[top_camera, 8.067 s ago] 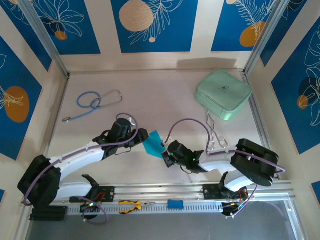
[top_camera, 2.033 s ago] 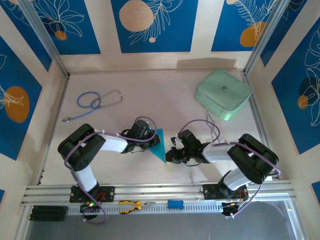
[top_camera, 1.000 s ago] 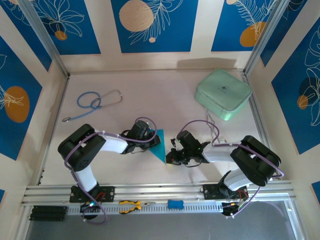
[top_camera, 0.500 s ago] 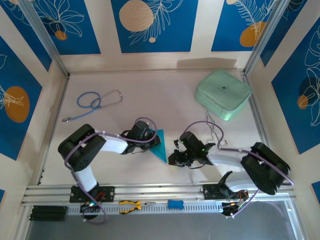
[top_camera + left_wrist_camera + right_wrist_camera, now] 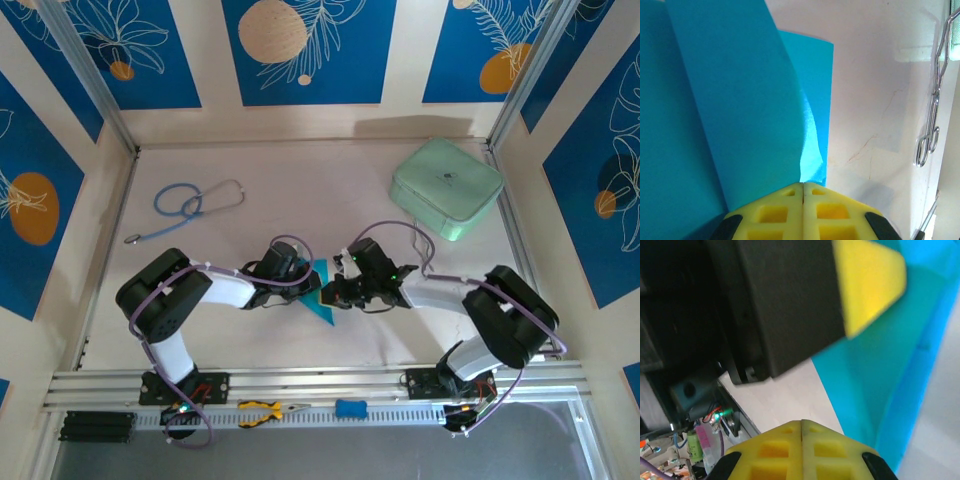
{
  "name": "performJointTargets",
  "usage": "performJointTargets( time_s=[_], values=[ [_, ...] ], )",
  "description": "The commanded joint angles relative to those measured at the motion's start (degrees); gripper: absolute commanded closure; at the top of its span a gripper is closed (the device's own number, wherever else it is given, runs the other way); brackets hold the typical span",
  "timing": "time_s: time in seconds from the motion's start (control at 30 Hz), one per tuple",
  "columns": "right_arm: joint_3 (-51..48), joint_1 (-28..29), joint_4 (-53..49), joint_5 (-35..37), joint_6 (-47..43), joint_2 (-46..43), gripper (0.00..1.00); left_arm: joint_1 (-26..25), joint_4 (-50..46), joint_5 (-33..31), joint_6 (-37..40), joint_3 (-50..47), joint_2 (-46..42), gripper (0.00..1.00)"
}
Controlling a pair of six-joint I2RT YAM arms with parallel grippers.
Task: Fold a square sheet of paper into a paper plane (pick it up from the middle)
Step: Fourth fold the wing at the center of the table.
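The square sheet of paper [image 5: 322, 308] lies folded into a cyan-blue triangle at the table's middle, its point toward the near edge. In the left wrist view the paper [image 5: 715, 100] has a raised flap running up from my fingertips. My left gripper [image 5: 308, 288] [image 5: 803, 187] is shut, with its tips against the paper's left part; I cannot tell if paper is pinched. My right gripper [image 5: 332, 296] [image 5: 801, 422] is shut with nothing in it, its tips above the table at the paper's [image 5: 890, 380] edge, facing the left gripper's yellow finger [image 5: 870, 285].
A mint-green case [image 5: 446, 188] stands at the back right. Metal forceps [image 5: 930, 120] lie between it and the arms. A blue-tubed stethoscope [image 5: 190, 205] lies at the back left. Yellow pliers [image 5: 262, 410] and a small blue block [image 5: 350, 407] rest on the front rail.
My right gripper has turned and risen a little, still at the paper beside the left gripper. The left gripper has moved right and down and shut; the paper has stayed near the table's middle.
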Motion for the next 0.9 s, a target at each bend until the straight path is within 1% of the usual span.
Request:
performJointTargets(
  time_s=[0.0,0.17,0.33,0.7,0.87],
  values=[
    [2.89,0.93,0.89,-1.54,-0.31,3.35,0.95,0.07,-2.25,-1.47,0.24,-1.40,1.45,0.93],
    [3.78,1.10,0.01,-0.47,-0.70,7.45,0.95,0.04,-1.98,-1.34,0.27,-1.44,1.49,0.93],
    [0.72,1.82,0.22,0.97,-0.69,8.59,0.95,0.09,-2.03,-1.43,0.18,-1.32,1.57,0.93],
    [-7.12,2.95,5.24,1.44,1.90,7.56,0.95,0.09,-2.16,-2.13,0.07,-1.82,1.82,0.93],
    [-9.01,3.06,5.78,1.60,2.21,6.08,0.95,0.02,-2.15,-2.47,-0.13,-2.25,1.85,0.93]
  ],
)
